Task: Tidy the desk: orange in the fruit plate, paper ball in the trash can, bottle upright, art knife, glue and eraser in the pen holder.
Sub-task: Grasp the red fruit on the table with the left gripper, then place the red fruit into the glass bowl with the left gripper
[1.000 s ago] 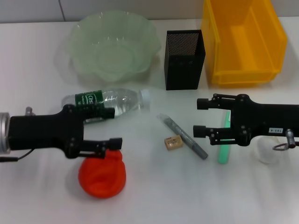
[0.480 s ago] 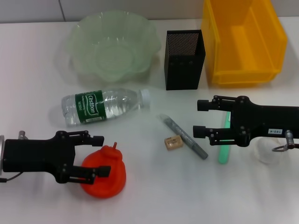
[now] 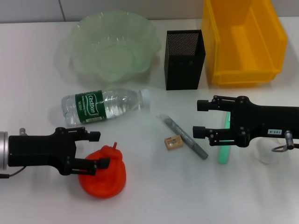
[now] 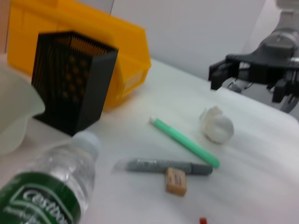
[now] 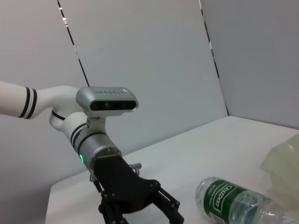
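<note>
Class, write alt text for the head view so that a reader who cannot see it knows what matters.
The left gripper is open at the orange, near the table's front edge. Behind it the bottle lies on its side before the empty fruit plate. The right gripper, open, hovers over the green stick.

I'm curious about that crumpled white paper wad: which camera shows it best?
The left wrist view: the crumpled white paper ball lies unobstructed beside the green stick. In the head view the right gripper partly hides it; the right wrist view misses it.

White table (image 3: 149, 200), plain grey wall w/ thin dark seams (image 5: 74, 46) behind, prob. panel joints
</note>
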`<state>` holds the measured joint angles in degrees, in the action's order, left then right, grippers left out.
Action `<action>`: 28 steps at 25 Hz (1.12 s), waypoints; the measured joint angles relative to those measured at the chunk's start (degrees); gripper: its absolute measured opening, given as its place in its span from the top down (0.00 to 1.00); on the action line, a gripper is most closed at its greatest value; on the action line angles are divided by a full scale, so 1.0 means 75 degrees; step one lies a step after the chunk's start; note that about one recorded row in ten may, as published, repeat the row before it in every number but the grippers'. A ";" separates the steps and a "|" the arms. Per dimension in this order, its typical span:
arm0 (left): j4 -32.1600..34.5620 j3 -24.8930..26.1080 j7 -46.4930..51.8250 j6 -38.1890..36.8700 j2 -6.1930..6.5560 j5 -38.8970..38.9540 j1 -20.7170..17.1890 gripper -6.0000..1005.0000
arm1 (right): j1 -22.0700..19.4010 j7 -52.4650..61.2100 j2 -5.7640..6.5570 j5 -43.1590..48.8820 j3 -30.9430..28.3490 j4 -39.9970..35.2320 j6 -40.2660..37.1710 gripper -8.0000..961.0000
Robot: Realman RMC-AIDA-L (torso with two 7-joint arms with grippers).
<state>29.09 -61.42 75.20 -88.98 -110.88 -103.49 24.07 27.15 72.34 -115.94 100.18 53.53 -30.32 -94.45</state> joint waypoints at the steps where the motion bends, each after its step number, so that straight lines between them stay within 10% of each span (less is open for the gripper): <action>1: 0.0001 0.0014 0.0060 0.0046 -0.0016 -0.0097 0.0018 0.19 | 0.0000 -0.0020 -0.0003 0.0001 0.0000 0.0000 0.0003 0.19; 18: 0.0061 0.0056 0.1000 0.0368 -0.0201 -0.0894 0.0432 0.21 | 0.0018 -0.0070 -0.0009 0.0003 0.0012 -0.0011 0.0062 0.19; 28: 0.0078 0.0097 0.1073 0.0110 -0.0197 -0.0877 0.0430 0.65 | 0.0004 -0.0135 -0.0009 0.0001 0.0011 0.0001 0.0087 0.19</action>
<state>29.67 -60.70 83.25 -88.16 -112.36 -110.07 27.30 27.18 71.33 -116.01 100.19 53.61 -30.31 -93.80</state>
